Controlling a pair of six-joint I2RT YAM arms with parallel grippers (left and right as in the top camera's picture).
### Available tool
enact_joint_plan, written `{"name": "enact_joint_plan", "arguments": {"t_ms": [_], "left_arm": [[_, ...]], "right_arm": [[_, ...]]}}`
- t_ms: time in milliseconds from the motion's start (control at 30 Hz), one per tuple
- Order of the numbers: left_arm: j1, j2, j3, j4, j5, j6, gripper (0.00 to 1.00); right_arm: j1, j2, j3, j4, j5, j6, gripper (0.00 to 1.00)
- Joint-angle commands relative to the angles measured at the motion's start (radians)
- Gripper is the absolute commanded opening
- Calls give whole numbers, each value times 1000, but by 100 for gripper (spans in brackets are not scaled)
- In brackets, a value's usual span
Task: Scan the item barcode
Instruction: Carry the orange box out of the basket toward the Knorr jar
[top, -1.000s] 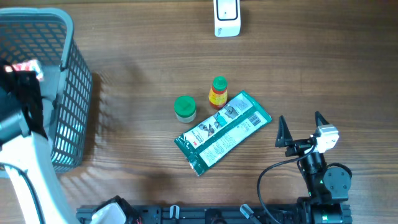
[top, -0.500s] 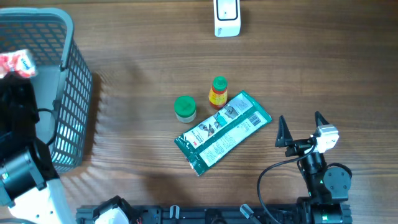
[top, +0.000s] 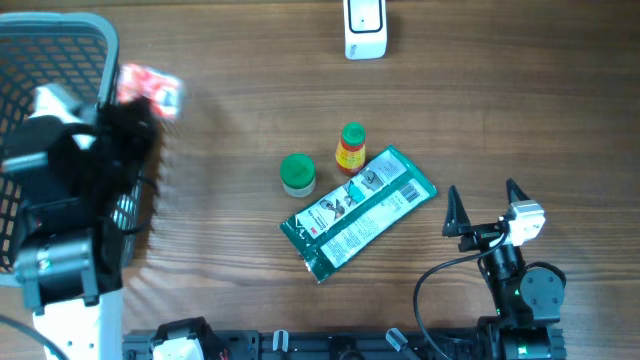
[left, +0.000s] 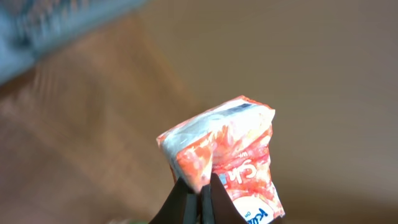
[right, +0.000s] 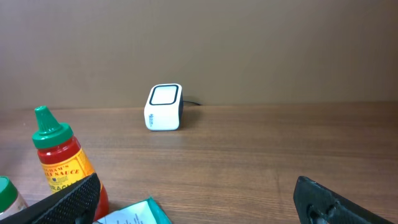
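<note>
The left gripper (left: 200, 186) is clamped on a crinkled red-and-white foil packet (top: 150, 87) at the overhead's upper left, beside the grey mesh basket (top: 70, 50). The white box scanner (top: 364, 28) lies well to the right, at top centre — the right gripper (top: 487, 208) gapes empty at lower right.

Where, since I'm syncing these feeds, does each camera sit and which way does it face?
Overhead: fixed above, looking straight down at the table; both arms show, left gripper by the basket, right gripper open.
Left wrist: on the left arm, looking past its shut fingers pinching a red packet.
Right wrist: low over the table, facing the scanner; its open fingers frame the bottom corners.
Shared: overhead and right wrist both show scanner and sauce bottle.
</note>
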Motion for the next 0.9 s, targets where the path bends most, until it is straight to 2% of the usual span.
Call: {"name": "enact_joint_plan", "arguments": {"t_ms": [0, 200, 367, 667, 867], "left_arm": [[-111, 42, 13, -104, -168, 51, 4], [-235, 166, 11, -234, -227, 51, 4], [-305, 315, 11, -253, -227, 48, 4], [-340, 567, 11, -254, -227, 42, 4], [-346, 678, 11, -240, -230, 108, 4]], "right_arm": [[4, -3, -1, 5, 18, -6, 100], [4, -3, -1, 5, 18, -6, 100], [4, -3, -1, 6, 18, -6, 100], [4, -3, -1, 5, 18, -6, 100], [4, -3, -1, 5, 18, -6, 100]]}}
